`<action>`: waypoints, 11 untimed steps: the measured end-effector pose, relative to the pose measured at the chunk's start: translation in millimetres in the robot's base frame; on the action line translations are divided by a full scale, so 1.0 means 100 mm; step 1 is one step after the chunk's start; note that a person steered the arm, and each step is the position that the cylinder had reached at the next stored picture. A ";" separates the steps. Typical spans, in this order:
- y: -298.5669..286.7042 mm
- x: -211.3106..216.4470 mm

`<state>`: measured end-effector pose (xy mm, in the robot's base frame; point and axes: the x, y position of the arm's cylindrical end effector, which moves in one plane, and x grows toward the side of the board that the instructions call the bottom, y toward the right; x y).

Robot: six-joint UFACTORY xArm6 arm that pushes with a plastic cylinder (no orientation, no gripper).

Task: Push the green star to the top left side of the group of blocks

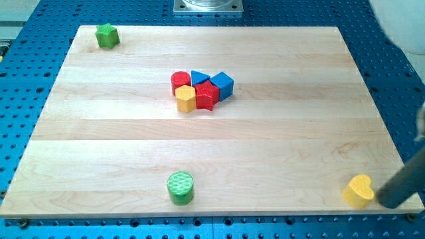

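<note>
Only blocks lie on the board point(99, 133); green star point(106, 36) top-left.

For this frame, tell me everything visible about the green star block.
The green star is a small, chunky block of solid bright green with a blunt, lobed outline, matte like painted wood or plastic. It lies flat near the top left corner of the wooden board, close to its top edge. Nothing touches it: it stands alone, far up and to the view's left of the central group of blocks. My tip is at the opposite corner, beside the yellow heart.
</note>
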<state>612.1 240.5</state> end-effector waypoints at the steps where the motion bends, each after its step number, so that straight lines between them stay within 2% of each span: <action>1: -0.62 -0.11; 2: -1.46 -0.21; 3: -2.00 -0.26; 4: -2.00 -0.43; 5: -2.88 -0.88; 6: -4.25 -1.26; 7: -4.54 -2.44; 8: -4.88 -3.13; 9: -4.91 -3.95; 10: -4.93 -4.21; 11: -4.68 -4.21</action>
